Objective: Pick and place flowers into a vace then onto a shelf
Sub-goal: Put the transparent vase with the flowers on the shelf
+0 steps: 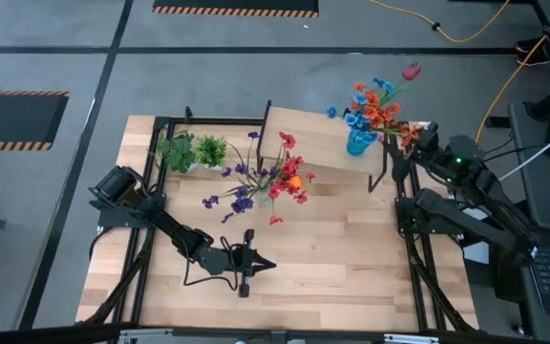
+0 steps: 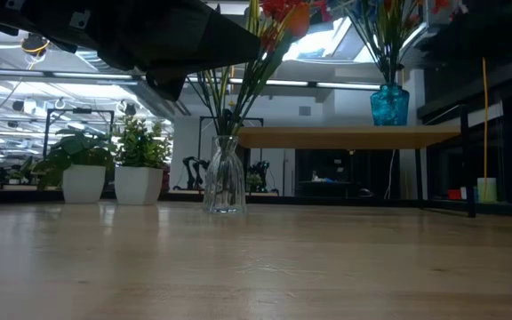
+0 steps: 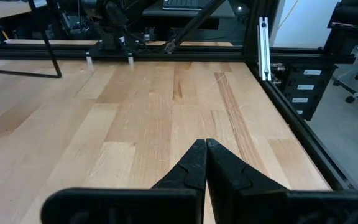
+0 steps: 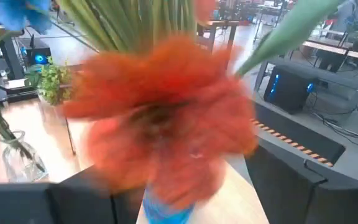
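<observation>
High view first: a blue vase [image 1: 357, 143] stands on the shelf [image 1: 318, 141] at the table's far right, holding a bunch of flowers [image 1: 375, 107] in orange-red and blue, with one dark red bud [image 1: 411, 71] poking out highest and farthest. Those stems rise upright from the vase and fan out at the top. The right gripper [image 1: 411, 137] sits just beside that vase, at the shelf's right end; its wrist camera is filled by a big orange bloom [image 4: 160, 118] with green stems [image 4: 114, 22] above it, and its fingers are partly open.

Down on the table [image 1: 351, 258], a clear glass vase [image 2: 224, 175] carries the second bunch [image 1: 265, 177]: purple, red-pink and an orange bloom. Low view shows its stems standing tall, spreading as they climb, with the vase itself upright and well in front of the shelf. Beside it on the left, two white pots [image 2: 84, 183] hold leafy green tufts [image 1: 192, 151].

Left gripper [image 1: 264, 263] now: it hovers low over bare wood near the front middle of the table, well apart from both vases, its long axis pointing toward the right side. Its wrist view shows the two dark fingers [image 3: 191, 168] pressed tight together, holding nothing.
</observation>
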Available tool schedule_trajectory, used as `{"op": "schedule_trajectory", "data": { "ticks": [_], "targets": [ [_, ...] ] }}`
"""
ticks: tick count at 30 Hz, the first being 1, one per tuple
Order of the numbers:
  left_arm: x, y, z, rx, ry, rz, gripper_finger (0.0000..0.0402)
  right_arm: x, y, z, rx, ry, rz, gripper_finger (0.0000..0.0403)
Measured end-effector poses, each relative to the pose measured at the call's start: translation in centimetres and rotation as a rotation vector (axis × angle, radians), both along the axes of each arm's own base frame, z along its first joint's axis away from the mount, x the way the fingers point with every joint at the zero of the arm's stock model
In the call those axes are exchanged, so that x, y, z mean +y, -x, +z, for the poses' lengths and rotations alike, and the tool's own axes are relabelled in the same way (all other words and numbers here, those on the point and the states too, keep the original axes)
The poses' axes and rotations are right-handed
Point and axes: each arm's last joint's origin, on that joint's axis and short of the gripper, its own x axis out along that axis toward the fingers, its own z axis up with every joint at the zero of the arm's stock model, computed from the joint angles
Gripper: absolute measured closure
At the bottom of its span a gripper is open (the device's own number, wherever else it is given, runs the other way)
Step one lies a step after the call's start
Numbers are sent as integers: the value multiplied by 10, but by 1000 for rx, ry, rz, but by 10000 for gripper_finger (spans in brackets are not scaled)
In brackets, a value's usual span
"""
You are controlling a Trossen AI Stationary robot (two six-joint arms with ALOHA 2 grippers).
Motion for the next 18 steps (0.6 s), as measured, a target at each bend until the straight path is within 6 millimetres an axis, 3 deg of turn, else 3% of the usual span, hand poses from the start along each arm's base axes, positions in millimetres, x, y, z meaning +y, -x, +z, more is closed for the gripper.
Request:
{"op": "schedule_trajectory", "data": {
  "ticks": [6,11,14,18],
  "targets": [
    [0,0,0,0,0,0,398,12,15,-9,14,-50,2,147],
    [0,0,0,0,0,0,398,23,22,-10,-24,-52,131,155],
    [0,0,0,0,1,0,398,28,24,-9,-64,-69,214,186],
    [0,0,0,0,1,0,398,32,25,-9,-76,-62,328,268]
  ]
}}
